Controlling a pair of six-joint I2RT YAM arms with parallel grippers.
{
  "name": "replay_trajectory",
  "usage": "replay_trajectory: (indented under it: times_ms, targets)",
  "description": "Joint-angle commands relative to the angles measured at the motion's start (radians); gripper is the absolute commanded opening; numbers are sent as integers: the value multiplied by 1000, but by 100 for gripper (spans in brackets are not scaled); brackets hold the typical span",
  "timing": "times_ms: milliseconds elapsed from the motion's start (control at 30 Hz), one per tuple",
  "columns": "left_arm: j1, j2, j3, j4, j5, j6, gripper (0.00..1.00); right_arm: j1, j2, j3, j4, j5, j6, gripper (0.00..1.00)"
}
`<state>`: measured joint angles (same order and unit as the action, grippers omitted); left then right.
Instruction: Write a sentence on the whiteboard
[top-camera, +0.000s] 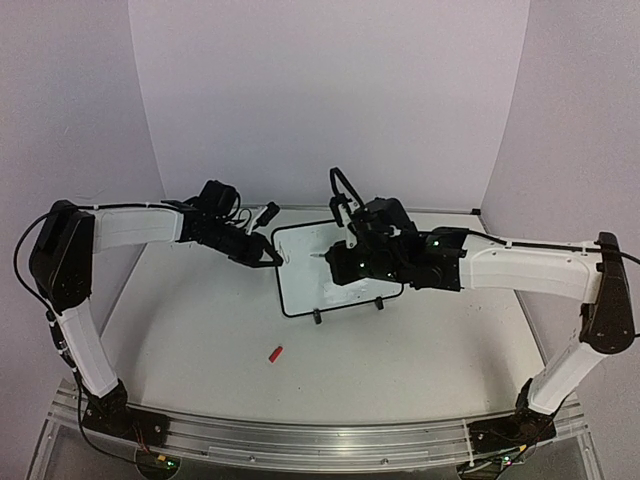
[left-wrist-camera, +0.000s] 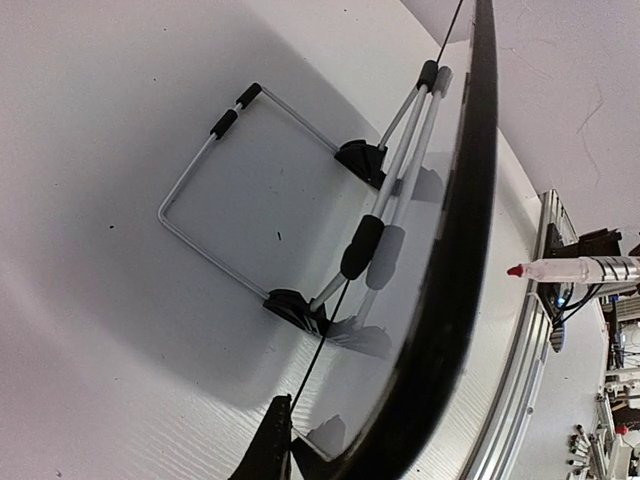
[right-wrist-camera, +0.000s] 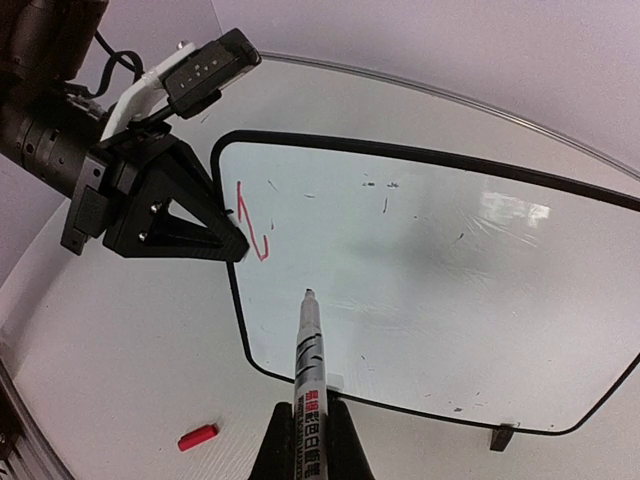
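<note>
The whiteboard (top-camera: 335, 285) stands propped on the table, black-framed, its face (right-wrist-camera: 430, 270) wide in the right wrist view. No sentence shows on it, only a short red zigzag stroke (right-wrist-camera: 252, 222) near the left edge and faint specks. My left gripper (top-camera: 272, 258) is shut on the board's left edge, its black fingers (right-wrist-camera: 190, 228) clamped over the frame (left-wrist-camera: 450, 300). My right gripper (right-wrist-camera: 305, 412) is shut on a silver marker (right-wrist-camera: 308, 350). The marker's tip is over the board's lower left; I cannot tell whether it touches.
A red marker cap (top-camera: 275, 353) lies on the table in front of the board, also in the right wrist view as the red cap (right-wrist-camera: 197, 437). Behind the board is its wire stand (left-wrist-camera: 250, 190). White walls close in the back and sides.
</note>
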<state>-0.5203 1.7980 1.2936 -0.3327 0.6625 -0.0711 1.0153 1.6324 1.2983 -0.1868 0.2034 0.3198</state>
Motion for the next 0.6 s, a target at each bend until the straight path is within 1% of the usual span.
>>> replay_trajectory:
  times_ms: [0, 100, 267, 333, 433, 567]
  targets:
    - [-31, -54, -30, 6, 11, -36, 10, -1, -49, -17, 7, -9, 3, 0]
    - [-35, -70, -47, -1, 10, -42, 12, 1, -47, -17, 9, -39, -7, 0]
    - [-34, -95, -70, -14, -19, -16, 24, 8, -10, 23, 17, -79, -12, 0]
    - [-34, -98, -81, -4, -20, -10, 25, 10, 16, 49, 17, -76, -11, 0]
    - [-34, -95, -85, 1, -19, 0, 23, 11, 48, 81, 26, -80, -7, 0]
    - [-34, -83, -74, 6, -23, 8, 13, 11, 104, 138, 27, -87, -11, 0]
